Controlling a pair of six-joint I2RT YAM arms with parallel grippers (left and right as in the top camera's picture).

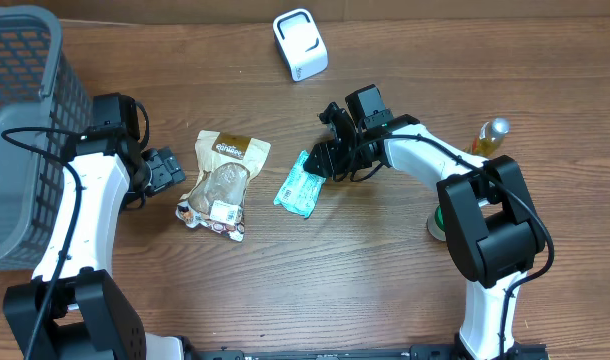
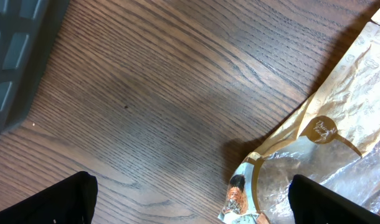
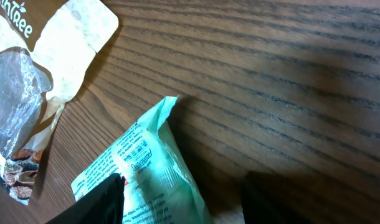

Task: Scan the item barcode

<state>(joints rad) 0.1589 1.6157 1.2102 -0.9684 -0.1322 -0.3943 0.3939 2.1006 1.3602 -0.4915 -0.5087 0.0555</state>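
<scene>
The green packet (image 1: 301, 188) lies flat near the middle of the table (image 1: 365, 290), a little slanted. Its far end is between the two fingers of the right gripper (image 1: 322, 160). In the right wrist view the fingers (image 3: 106, 199) stand on both sides of this end. One finger is right at the packet's edge, and on the other side a strip of bare wood shows between packet and finger, so the jaws are spread and do not pinch it. There is small print on the packet's face, too small to read.

Just to the left of the packet, and apart from it, lies a cream and brown snack bag (image 1: 223, 180) with a clear window. The left gripper (image 1: 168, 170) is beside the bag's left edge with its jaws spread wide. The bag lies on the table, well below them, and is not gripped.

The white barcode scanner (image 1: 300, 44) stands near the far edge of the table, well apart from the packet. A gray basket (image 1: 25, 120) fills the far left corner. A yellow bottle (image 1: 490, 137) with a silver cap stands near the right edge.
</scene>
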